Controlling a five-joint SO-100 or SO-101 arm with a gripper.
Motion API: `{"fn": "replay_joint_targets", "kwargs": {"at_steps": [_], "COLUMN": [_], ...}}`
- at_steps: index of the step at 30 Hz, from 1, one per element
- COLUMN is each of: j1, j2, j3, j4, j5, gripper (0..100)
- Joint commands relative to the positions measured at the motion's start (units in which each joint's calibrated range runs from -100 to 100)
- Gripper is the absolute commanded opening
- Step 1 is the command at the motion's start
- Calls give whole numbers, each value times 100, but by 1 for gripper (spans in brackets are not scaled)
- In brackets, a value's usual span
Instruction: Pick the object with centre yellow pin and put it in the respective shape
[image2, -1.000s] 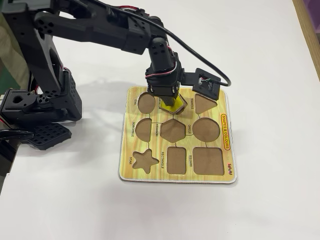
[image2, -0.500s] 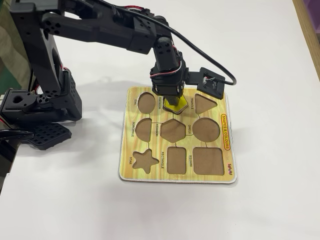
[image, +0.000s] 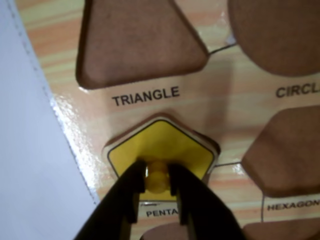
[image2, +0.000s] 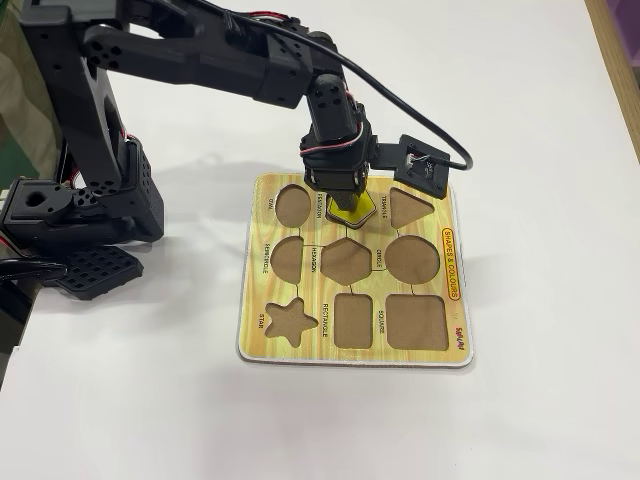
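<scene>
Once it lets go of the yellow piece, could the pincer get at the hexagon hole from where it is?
Probably yes. The pincer is shut on the yellow piece's knob, and the hexagon hole lies open beside it on the board, with nothing above it.

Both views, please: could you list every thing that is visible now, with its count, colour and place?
pentagon piece: one, yellow with a yellow knob, held askew over the pentagon cutout of the board, top row middle in the fixed view.
shape board: one, yellow wood-grain, on the table in front of the arm.
other empty cutouts: eight, brown, among them triangle, hexagon, star.
table: one, white, under everything.
cable: one, black, running from the arm to the wrist camera.
arm: one, black, at the left in the fixed view.
gripper: one, black, jaws closed on the knob.
</scene>
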Motion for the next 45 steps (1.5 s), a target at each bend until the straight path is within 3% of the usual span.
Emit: {"fn": "replay_joint_targets", "kwargs": {"at_steps": [1,6,45], "j1": [-80,-60,-40], "j2": [-60,-69,-77], "j3": [-207,-207,0], "j4": [12,12,4], "j5": [25,433,470], "gripper": [1,1,1]}}
